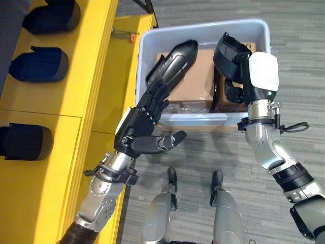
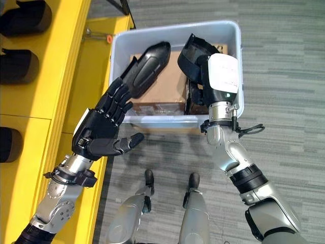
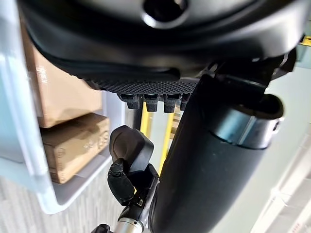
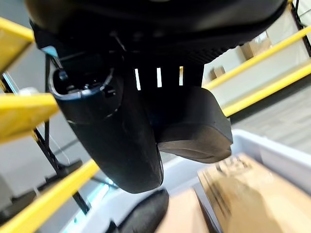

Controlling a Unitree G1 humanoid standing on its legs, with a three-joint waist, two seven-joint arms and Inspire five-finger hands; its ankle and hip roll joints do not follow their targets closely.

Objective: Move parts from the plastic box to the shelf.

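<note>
- Here, left hand [image 1: 139,133], fingers spread open, holds nothing near the box's [image 1: 203,120] left edge.
- Right hand [image 1: 254,76], fingers clamped on a part [image 1: 227,55], over the right side.
- Shelf [image 1: 76,101] alongside holds parts.

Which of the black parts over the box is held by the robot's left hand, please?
Neither: the long, tapered black part lies in the box's left half, and the left hand is empty. The shorter part is in the right hand.

A: Where do the two eye views look from?
B: From the head, straight down; both share the plastic box [image 1: 147,76] and the yellow shelf [image 1: 61,117].
A: And the wrist views?
B: Very close, each along its own hand, sharing the cardboard boxes [image 3: 63,97].
</note>
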